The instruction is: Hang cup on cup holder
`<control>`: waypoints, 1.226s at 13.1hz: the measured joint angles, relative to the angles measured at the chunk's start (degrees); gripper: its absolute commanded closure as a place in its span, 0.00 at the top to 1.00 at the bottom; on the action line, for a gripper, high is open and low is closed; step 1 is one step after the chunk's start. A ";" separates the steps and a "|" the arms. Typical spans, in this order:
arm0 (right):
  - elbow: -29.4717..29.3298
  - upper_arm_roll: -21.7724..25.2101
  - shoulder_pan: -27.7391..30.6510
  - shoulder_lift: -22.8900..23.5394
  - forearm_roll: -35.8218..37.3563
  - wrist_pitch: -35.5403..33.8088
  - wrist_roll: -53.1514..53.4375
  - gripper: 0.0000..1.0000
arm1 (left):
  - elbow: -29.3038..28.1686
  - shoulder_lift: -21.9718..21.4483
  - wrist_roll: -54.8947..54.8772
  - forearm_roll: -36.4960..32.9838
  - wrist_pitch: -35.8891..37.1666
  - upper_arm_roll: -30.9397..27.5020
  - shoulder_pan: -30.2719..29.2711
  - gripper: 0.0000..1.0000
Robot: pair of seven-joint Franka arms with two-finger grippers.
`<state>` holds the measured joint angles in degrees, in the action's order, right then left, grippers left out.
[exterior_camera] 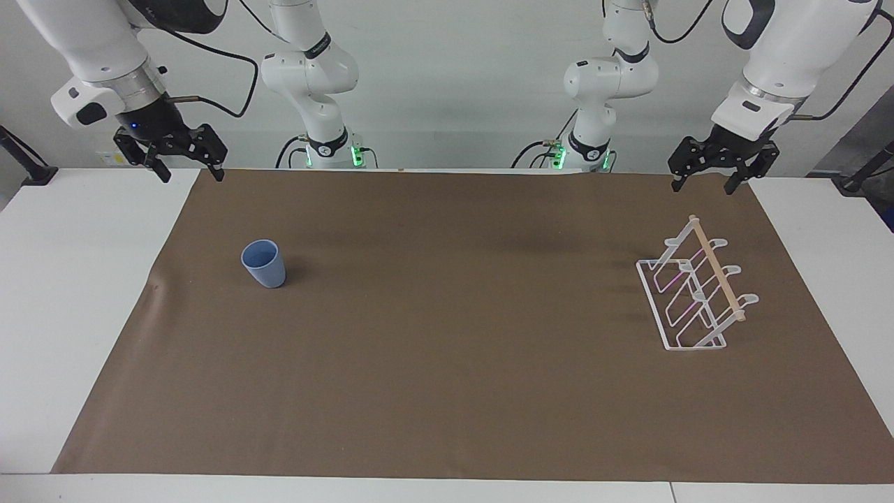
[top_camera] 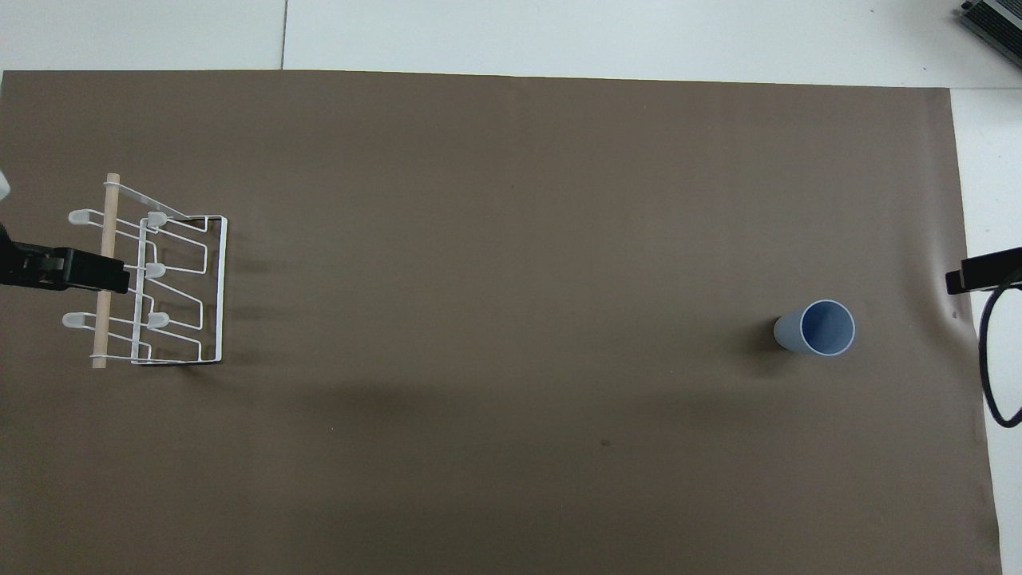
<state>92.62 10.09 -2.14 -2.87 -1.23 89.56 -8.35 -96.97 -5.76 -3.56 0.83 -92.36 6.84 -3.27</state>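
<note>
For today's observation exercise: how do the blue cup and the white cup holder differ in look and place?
The cup is a solid, light-blue tumbler; the cup holder is an open white wire frame with a wooden dowel on top. The cup stands toward the right arm's end of the table, the cup holder toward the left arm's end. The cup is far smaller than the cup holder. Both rest on the brown mat, untouched.

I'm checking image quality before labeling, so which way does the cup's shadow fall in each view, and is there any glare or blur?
Overhead view: the cup casts a soft dark shadow on the mat toward the rack, and the rack's own faint shadows streak toward the cup. Facing view: the cup's shadow is short, again on its rack side. Both views look sharp, with no glare.
</note>
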 measured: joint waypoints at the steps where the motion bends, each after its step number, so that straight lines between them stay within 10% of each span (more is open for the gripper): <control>1: 1.53 -0.40 -0.25 -0.38 0.00 1.83 -0.05 1.00 | -0.13 -0.01 0.00 0.00 -0.03 -0.06 0.00 1.00; 7: 20.98 -1.31 -3.66 -2.64 0.18 20.94 -0.05 1.00 | -0.69 -0.10 0.00 0.00 -0.19 -0.35 -0.02 1.00; 16: 31.84 -1.33 -4.68 3.58 0.22 36.54 -0.05 1.00 | -3.33 -1.33 0.00 0.01 -1.74 -0.30 -0.01 1.00</control>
<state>124.46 8.75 -6.82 0.70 -1.01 126.10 -8.40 -100.30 -7.09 -3.55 0.83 -94.10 6.54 -3.28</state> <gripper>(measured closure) 0.000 0.000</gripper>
